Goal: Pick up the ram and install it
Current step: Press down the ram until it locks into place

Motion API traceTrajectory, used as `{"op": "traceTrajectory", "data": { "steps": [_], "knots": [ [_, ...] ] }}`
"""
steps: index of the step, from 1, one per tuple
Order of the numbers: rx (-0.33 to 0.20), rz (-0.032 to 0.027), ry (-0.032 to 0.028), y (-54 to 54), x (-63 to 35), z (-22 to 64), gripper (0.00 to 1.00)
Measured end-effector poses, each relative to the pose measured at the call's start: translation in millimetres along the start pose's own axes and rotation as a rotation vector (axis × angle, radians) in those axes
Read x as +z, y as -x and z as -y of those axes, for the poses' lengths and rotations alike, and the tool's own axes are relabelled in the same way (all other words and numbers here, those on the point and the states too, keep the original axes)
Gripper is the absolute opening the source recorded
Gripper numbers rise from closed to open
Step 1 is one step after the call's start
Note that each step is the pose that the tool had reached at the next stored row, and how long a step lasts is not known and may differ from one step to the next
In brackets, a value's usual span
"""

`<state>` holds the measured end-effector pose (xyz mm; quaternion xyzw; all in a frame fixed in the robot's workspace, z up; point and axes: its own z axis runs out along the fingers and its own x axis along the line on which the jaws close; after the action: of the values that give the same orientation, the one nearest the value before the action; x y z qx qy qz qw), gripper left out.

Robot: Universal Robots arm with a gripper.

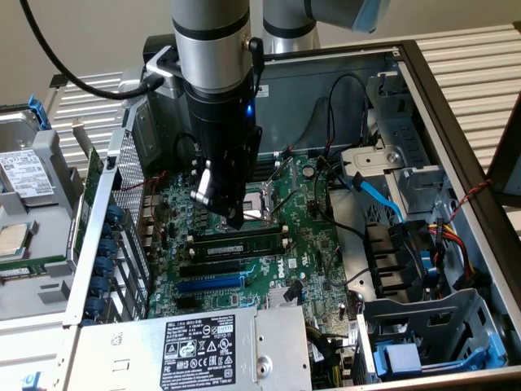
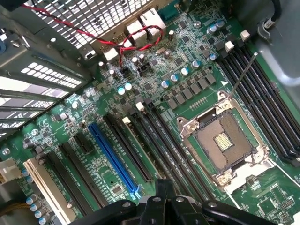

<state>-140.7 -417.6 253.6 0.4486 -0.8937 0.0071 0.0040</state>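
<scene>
Green circuit motherboard [image 1: 309,244] flat inside open grey metal PC case [image 1: 456,163]. Square metal CPU socket [image 1: 259,204] near board centre, black gripper [image 1: 230,213] directly above. Long thin green RAM stick [image 1: 240,243] in slot just before socket, black memory slots [image 1: 213,266] and blue expansion slot [image 1: 207,284] nearer still. Silver PSU box w/ label [image 1: 195,346] at front; blue SATA cable [image 1: 378,195] twd exterior view's right.

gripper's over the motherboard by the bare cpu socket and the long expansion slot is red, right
No: the expansion slot is blue, not red, as the wrist view shows. The gripper is over the motherboard by the bare CPU socket.
</scene>
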Motion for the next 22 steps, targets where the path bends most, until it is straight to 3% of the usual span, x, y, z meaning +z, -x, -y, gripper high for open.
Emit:
{"op": "traceTrajectory", "data": {
  "steps": [22],
  "knots": [
    [0.302, -0.0031, 0.0038, 0.1, 0.3, 0.0, 0.11]
  ]
}}
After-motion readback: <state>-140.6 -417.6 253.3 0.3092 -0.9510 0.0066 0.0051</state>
